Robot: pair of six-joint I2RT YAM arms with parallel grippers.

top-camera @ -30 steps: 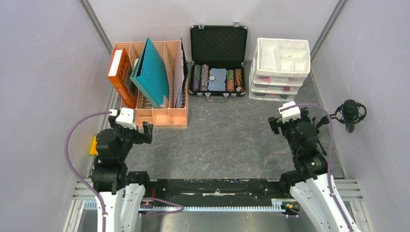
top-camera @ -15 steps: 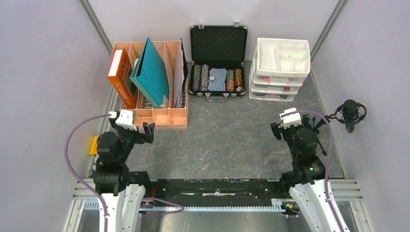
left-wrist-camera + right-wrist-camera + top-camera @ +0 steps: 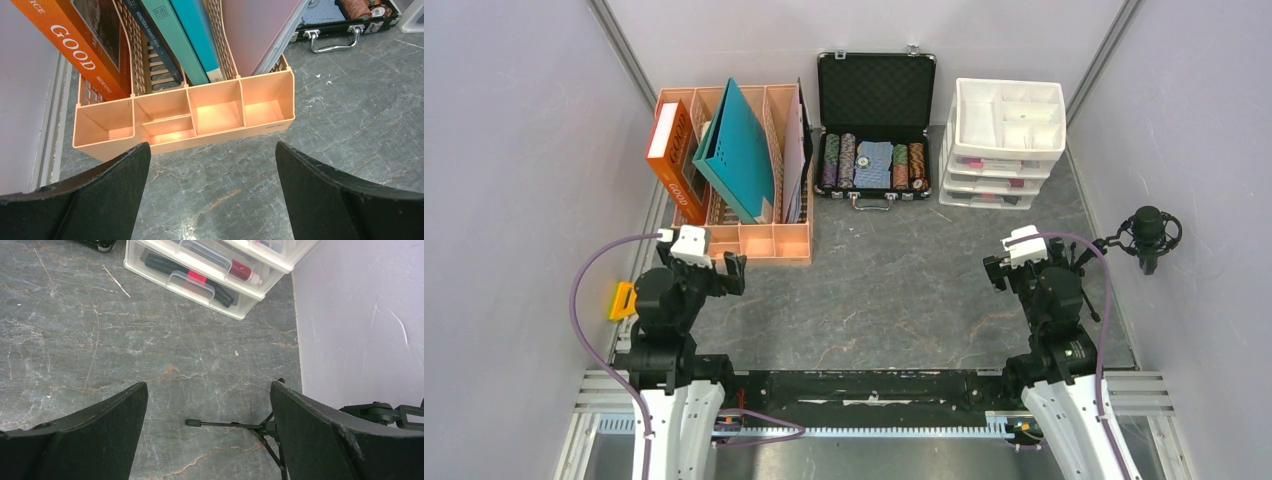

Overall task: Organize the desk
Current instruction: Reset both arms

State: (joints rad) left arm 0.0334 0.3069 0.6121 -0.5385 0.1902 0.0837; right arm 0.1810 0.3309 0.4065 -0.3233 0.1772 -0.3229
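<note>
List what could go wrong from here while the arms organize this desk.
1. The open right pincer hangs near the microphone stand's leg; a careless sweep could topple the microphone.
2. The open left pincer faces the peach organizer; a forward push might shove it and unsettle the leaning teal folder.

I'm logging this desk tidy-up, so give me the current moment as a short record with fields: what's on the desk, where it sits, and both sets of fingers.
desk: items line the far side
far left: orange organizer, books standing in it
far middle: black case, lid open, chips inside
far right: white drawer unit
right edge: microphone on tripod
left fingers: open, holding nothing
right fingers: open, holding nothing
</note>
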